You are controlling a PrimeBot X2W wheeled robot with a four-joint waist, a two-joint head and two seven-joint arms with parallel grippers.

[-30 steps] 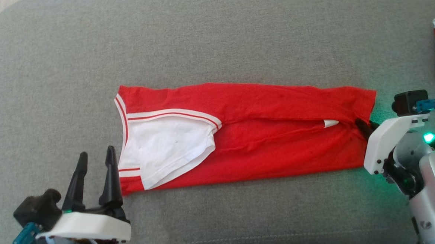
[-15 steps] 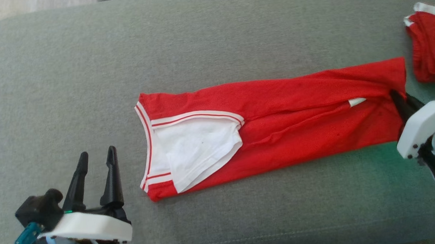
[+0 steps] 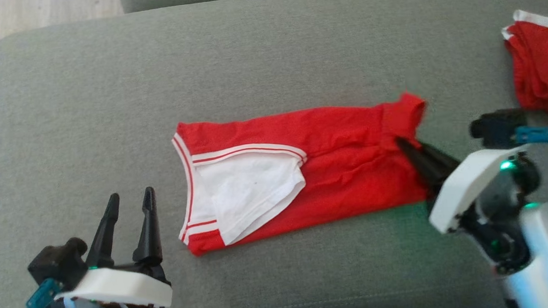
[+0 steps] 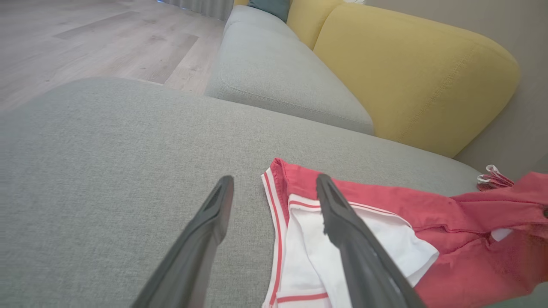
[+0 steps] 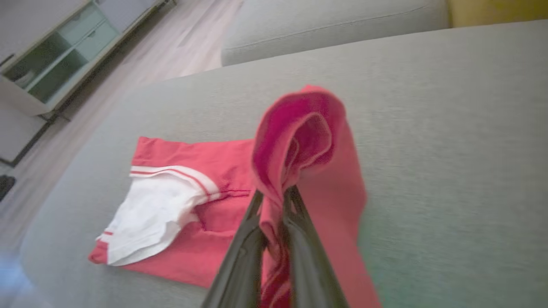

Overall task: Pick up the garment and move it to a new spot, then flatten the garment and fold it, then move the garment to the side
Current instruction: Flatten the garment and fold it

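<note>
Your right gripper [image 3: 401, 142] is clamped shut on the right end of the red garment [image 3: 340, 169]. In the right wrist view the cloth is pinched between the two dark fingers [image 5: 239, 252], and a bunched loop of it stands up above their tips, lifted off the surface. A strip of red cloth also hangs down beside the fingers towards the bottom of that view.

The rest of the garment lies on the grey sofa seat [image 3: 269, 55], about the middle of the head view, with its long side running left to right. Its left end lies flat, showing a white band with red stripes and a white panel [image 3: 250, 188] turned outwards. The right end is rumpled and raised where the gripper has it.

Your left gripper [image 3: 131, 193] is spread wide and has hold of nothing. It sits at the lower left of the head view, near the garment's lower left corner but apart from it, fingers pointing up the view.

A second red garment with white trim [image 3: 539, 60] lies at the far right edge of the seat, well apart from the first. The left wrist view shows a yellow backrest [image 4: 411, 72] and a wooden floor [image 4: 85, 38] beyond the seat.
</note>
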